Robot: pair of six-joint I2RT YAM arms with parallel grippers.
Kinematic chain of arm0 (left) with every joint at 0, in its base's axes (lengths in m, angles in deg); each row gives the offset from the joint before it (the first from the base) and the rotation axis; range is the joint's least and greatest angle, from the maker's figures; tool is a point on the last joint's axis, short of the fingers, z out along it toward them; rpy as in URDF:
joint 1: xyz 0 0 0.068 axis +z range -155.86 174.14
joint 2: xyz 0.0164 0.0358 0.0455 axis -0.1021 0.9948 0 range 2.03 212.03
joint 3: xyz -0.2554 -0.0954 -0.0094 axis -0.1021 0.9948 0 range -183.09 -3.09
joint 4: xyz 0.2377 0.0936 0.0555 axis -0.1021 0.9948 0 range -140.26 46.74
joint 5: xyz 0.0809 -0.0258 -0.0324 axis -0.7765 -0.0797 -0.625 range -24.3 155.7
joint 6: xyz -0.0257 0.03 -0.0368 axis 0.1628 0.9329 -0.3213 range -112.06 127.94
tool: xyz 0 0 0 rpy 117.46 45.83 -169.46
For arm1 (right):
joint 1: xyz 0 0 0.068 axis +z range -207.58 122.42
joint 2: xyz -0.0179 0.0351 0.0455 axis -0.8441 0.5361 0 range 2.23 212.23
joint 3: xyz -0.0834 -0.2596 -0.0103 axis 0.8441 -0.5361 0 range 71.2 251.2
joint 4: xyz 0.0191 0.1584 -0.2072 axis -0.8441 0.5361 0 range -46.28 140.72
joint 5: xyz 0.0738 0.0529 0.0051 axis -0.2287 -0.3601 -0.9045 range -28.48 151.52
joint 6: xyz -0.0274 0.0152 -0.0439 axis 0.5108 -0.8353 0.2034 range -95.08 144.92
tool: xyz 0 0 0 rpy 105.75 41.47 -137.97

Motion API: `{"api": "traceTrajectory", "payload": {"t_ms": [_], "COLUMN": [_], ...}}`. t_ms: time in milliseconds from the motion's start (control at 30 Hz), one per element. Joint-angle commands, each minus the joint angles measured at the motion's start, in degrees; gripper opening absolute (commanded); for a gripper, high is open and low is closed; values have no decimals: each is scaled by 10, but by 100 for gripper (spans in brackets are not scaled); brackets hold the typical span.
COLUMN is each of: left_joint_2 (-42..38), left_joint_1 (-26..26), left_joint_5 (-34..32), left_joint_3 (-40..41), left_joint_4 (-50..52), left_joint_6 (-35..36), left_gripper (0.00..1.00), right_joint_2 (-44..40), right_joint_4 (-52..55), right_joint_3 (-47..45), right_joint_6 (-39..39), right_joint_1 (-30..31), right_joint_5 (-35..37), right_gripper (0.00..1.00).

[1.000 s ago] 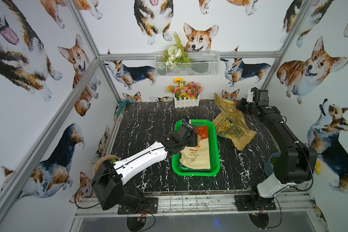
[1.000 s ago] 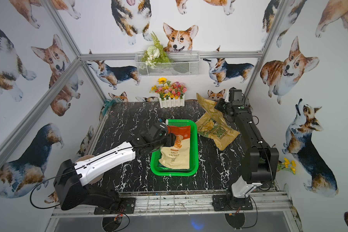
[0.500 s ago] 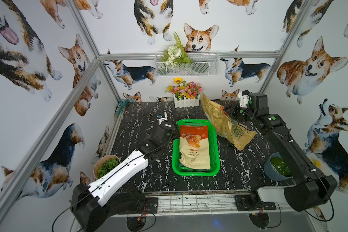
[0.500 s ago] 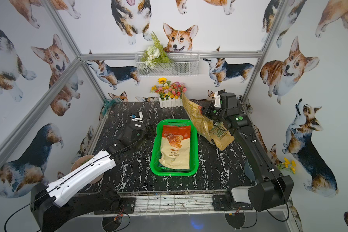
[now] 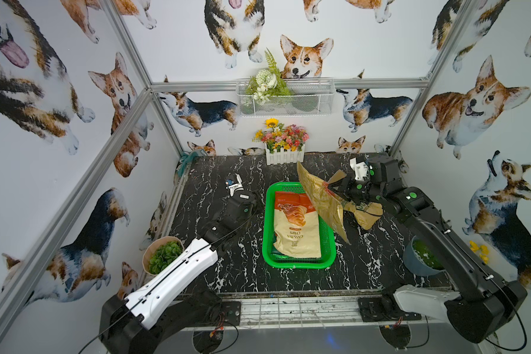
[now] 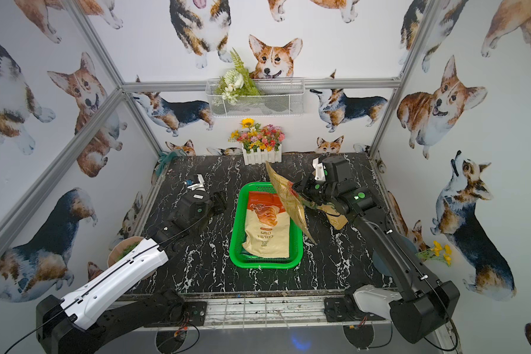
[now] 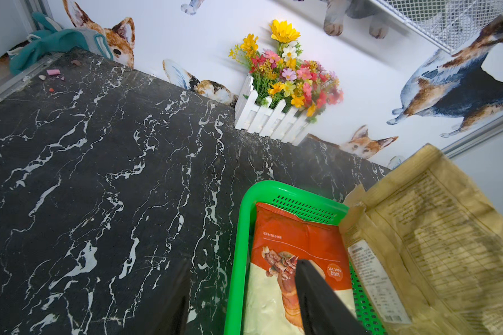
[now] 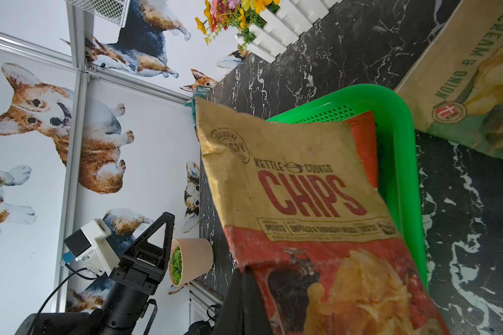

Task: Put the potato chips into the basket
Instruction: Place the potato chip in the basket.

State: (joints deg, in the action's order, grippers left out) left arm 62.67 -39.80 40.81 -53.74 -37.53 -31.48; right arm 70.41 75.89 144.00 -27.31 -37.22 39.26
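Black marble surface point(image 5: 221, 245) runs under everything, and the green perforated basket point(image 5: 268, 220) sits in the middle of it with its long side running near to far. A cream and red-orange cassava chips bag point(image 5: 296, 226) lies flat inside and covers most of the floor.

Your right claw point(image 5: 334, 186) is clamped on an edge of the red-lettered kraft CHIPS bag point(image 8: 296, 185). The bag is lifted clear and stands on edge, tilted, along the basket's right rim. It hangs to the left of the claw, and its long axis runs near to far, roughly parallel to the basket's. In both top views its low near corner looks to hang just outside the right rim, over bare marble.

I judge that you need to carry it a little further left and let it tip flat before you release. If you don't, that corner may catch the rim.

The green-lettered sour cream and onion kraft bag point(image 5: 365, 214) lies on the surface right of the basket, partly under your right arm. That arm is much the nearer one for it.

Your left claw point(image 5: 256, 200) is just beside the basket's far left rim. Its jaws are parted about halfway and there is nothing between them.
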Motion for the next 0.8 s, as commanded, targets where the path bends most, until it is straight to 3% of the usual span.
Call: {"api": "traceTrajectory", "payload": {"t_ms": [0,300,533,767], "left_joint_2": [3,36,100,91], "left_joint_1": [3,3,3,3], "left_joint_5": [10,54,101,103], "left_joint_3": [-3,5,-31,-19], "left_joint_4": [-13,-36,8,-10], "left_joint_6": [2,-18,2,-5], "left_gripper": [62,62,62,62], "right_joint_2": [-6,-10,-15,-19], "right_joint_4": [-51,-119,-99,-99], "right_joint_3": [-3,-27,-36,-45], "right_joint_6": [-16,-47,-33,-35], "right_joint_1": [7,40,55,88], "right_joint_5": [10,24,58,93], "right_gripper": [0,0,0,0]}}
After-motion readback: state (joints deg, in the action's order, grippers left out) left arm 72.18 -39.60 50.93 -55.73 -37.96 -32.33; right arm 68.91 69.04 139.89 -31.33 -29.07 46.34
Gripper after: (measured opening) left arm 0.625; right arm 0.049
